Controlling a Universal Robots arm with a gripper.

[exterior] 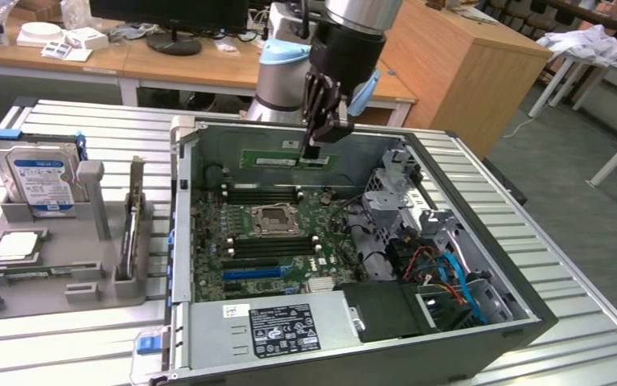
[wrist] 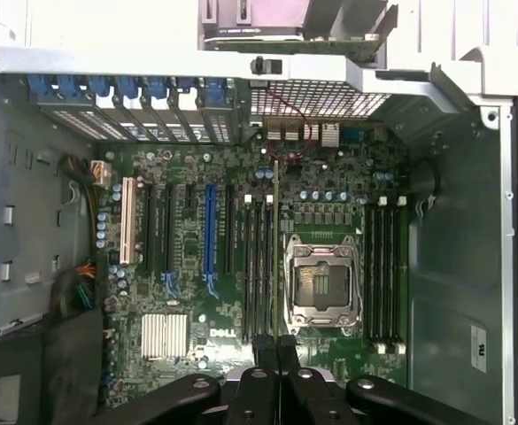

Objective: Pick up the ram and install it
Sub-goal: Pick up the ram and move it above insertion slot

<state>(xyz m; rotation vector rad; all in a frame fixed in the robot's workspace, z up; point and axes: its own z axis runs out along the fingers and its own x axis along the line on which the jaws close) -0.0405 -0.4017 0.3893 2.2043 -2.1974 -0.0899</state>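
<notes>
Pincer (exterior: 310, 151) is clamping the ram (exterior: 270, 158), which is showing as just a thin edge in the wrist view. It's hanging over the motherboard (exterior: 238, 241) sitting in the open case (exterior: 217, 149).

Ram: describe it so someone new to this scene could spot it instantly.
Find the open computer case. Over its far end in the exterior view, the tool is shut on the ram, a long thin green stick held level on edge. Unlike the black slots below, it is green and raised clear of them.
</notes>
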